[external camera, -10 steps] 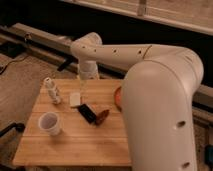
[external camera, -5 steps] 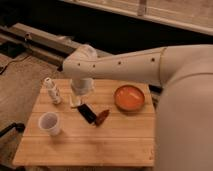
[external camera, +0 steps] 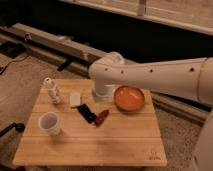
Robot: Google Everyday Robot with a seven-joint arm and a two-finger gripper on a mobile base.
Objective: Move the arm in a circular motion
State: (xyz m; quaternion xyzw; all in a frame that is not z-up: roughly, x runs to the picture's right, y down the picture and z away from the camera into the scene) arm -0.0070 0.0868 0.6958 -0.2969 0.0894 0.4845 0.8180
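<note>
Gripper (external camera: 104,94) raised at table's far edge

Nearest, a white cup (external camera: 49,123) stands on the wooden table (external camera: 100,147). Beyond it, an orange bowl (external camera: 129,98) sits just beside the gripper; I cannot tell whether it is open or closed. The arm (external camera: 160,75) reaches in from the right. Likely heading for the bowl; the next move should lower into it.

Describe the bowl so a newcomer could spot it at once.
Start at the wooden table and look to its back right corner, under the long white arm. The bowl sits there, just right of the gripper that hangs over the table's back edge. It is the only round orange thing; the cup at front left is white.
</note>
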